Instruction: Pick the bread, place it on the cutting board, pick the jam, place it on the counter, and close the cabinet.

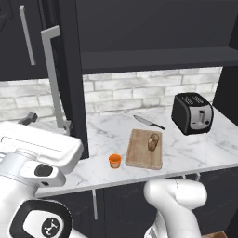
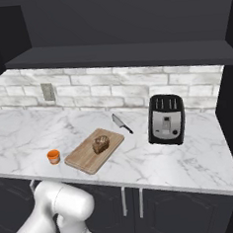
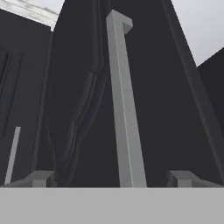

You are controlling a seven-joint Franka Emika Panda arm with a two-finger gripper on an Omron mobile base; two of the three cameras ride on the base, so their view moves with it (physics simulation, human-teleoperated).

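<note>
The brown bread (image 1: 154, 142) (image 2: 101, 144) stands upright on the wooden cutting board (image 1: 139, 153) (image 2: 84, 158). The orange jam (image 1: 115, 161) (image 2: 54, 156) sits on the white marble counter (image 1: 195, 151) (image 2: 181, 158), just left of the board. The dark cabinet (image 1: 69, 69) has its door swung out, edge-on, with its silver bar handle (image 1: 51, 79) (image 3: 124, 109) facing me. My gripper (image 3: 111, 179) is open, low before that door; the handle runs up between the two fingertips (image 3: 41, 178). One dark finger (image 1: 29, 118) shows left of the door, above the counter.
A black toaster (image 1: 192, 113) (image 2: 166, 118) stands at the right of the counter. A knife (image 1: 148, 122) (image 2: 121, 123) lies behind the board. A second cabinet door with its handle (image 1: 27, 35) is at the far left. The brick wall carries a socket (image 2: 48, 92).
</note>
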